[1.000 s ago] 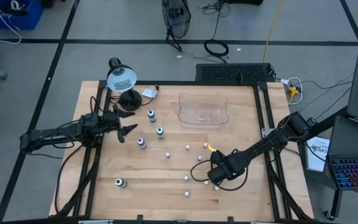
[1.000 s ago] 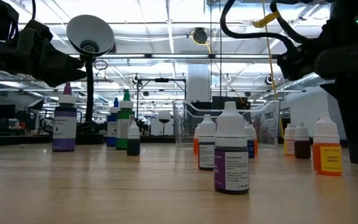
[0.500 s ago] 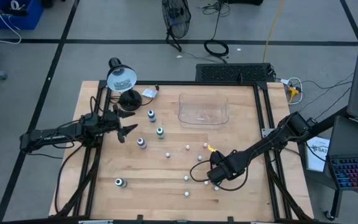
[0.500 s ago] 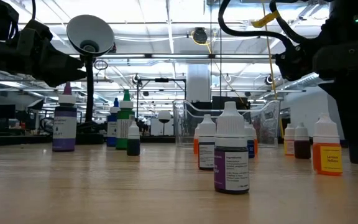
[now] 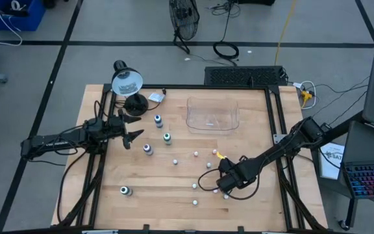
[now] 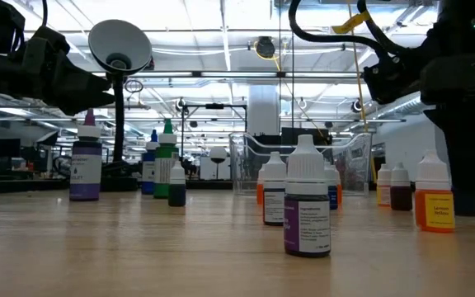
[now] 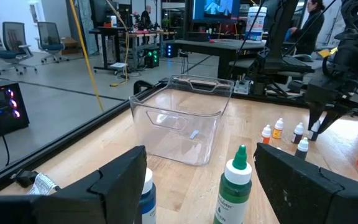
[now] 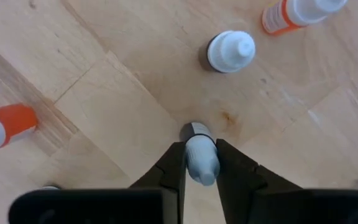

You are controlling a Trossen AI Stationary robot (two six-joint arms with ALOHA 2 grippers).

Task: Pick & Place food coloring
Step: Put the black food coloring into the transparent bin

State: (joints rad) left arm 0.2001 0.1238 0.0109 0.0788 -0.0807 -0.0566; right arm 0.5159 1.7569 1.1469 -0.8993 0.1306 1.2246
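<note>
Several tiny food coloring bottles stand upright on their bases on the wooden table (image 5: 174,208). Larger ones have blue (image 5: 158,119) and green (image 5: 167,137) tops. My right gripper (image 5: 222,186) points down at the near right, shut on a small white-capped bottle (image 8: 199,158); close by are a dark bottle (image 8: 229,51) and an orange one (image 8: 294,12). My left gripper (image 5: 132,127) waits open and level at the far left, with a green-topped bottle (image 7: 235,186) just ahead of it. A clear plastic tray (image 5: 211,115) sits at the far middle. My right gripper pinches the small bottle's white cap (image 8: 200,167) between its two fingers, coming from above and pointing down. The bottle's dark lower end (image 8: 194,130) shows below the fingertips, close to the wood; whether it still stands on it, I cannot tell.
A desk lamp (image 5: 127,81) stands at the far left corner. Another green-topped bottle (image 5: 126,190) is at the near left. An orange bottle (image 6: 434,198) stands right beside my right gripper in the low view. Bare wood lies along the near edge.
My right gripper has shut on the small bottle between its fingers while staying in place; in the low view its finger has drawn inward.
</note>
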